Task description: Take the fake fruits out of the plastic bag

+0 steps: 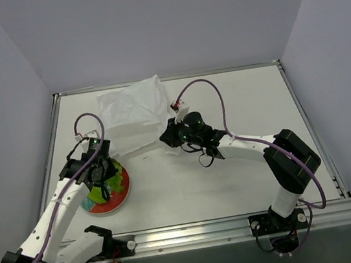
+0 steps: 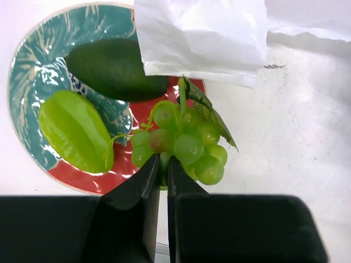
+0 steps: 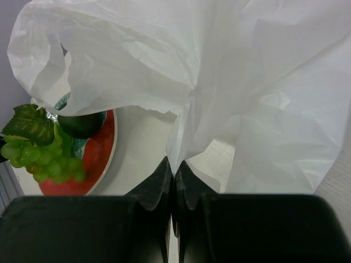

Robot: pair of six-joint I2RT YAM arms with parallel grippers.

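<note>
The red-rimmed plate [image 2: 16,71] carries a dark green round fruit [image 2: 112,68] and a yellow-green ridged oval fruit [image 2: 74,131]. At the plate's right edge, my left gripper [image 2: 163,164] is shut on the light green grape bunch [image 2: 189,139], with a bit of green pinched between the tips. Behind the plate, a corner of the white plastic bag [image 2: 203,38] hangs over it. My right gripper [image 3: 175,164] is shut on a fold of the bag [image 3: 219,82] and holds the film up. From the top, the left gripper [image 1: 104,184] is above the plate [image 1: 125,184] and the right gripper [image 1: 166,136] is at the bag's [image 1: 135,114] near-right corner.
The bag spreads across the back left of the white table. A metal rail [image 1: 241,227] runs along the near edge and grey walls close in the other three sides. A purple cable [image 1: 220,102] loops above the right arm.
</note>
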